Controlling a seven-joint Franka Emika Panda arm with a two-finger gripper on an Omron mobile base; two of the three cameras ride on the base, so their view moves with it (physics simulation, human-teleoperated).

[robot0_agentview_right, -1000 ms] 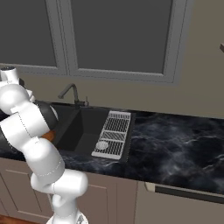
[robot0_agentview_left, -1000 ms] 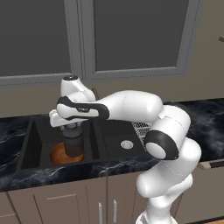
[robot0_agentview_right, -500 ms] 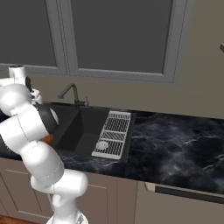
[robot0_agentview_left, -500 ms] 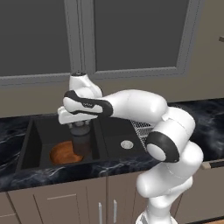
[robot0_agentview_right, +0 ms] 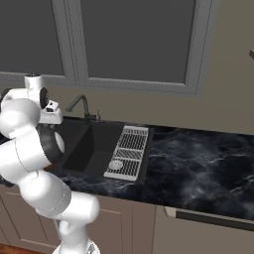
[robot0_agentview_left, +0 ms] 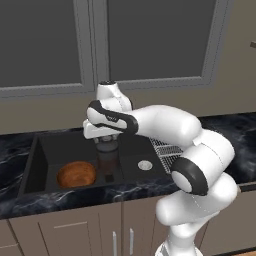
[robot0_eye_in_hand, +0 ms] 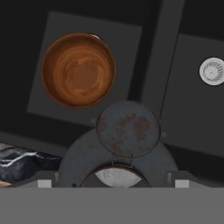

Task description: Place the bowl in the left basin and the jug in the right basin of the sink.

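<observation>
The reddish-brown bowl (robot0_agentview_left: 76,174) (robot0_eye_in_hand: 78,70) lies on the floor of the wider left basin (robot0_agentview_left: 52,150) (robot0_eye_in_hand: 129,43) of the black sink. My gripper (robot0_agentview_left: 107,155) (robot0_eye_in_hand: 114,179) hangs above the divider between the two basins, to the right of the bowl and above it. It is shut on the jug (robot0_agentview_left: 107,167). In the hand view the jug (robot0_eye_in_hand: 128,129) shows as a grey, rust-flecked round face on a broad body that fills the gap between my wide-set fingers. The narrower right basin (robot0_agentview_left: 135,150) (robot0_eye_in_hand: 192,113) has a silver drain (robot0_agentview_left: 145,164) (robot0_eye_in_hand: 212,71).
A dark faucet (robot0_agentview_right: 79,104) stands behind the sink (robot0_agentview_right: 94,141). A white slatted drying rack (robot0_agentview_left: 167,150) (robot0_agentview_right: 129,151) lies over the right part of the sink. A window wall rises behind, and cabinet fronts (robot0_agentview_left: 75,230) run below.
My hand has risen from low over the bowl in the left basin and shifted right to the divider, still carrying the jug. The bowl has stayed where it was.
</observation>
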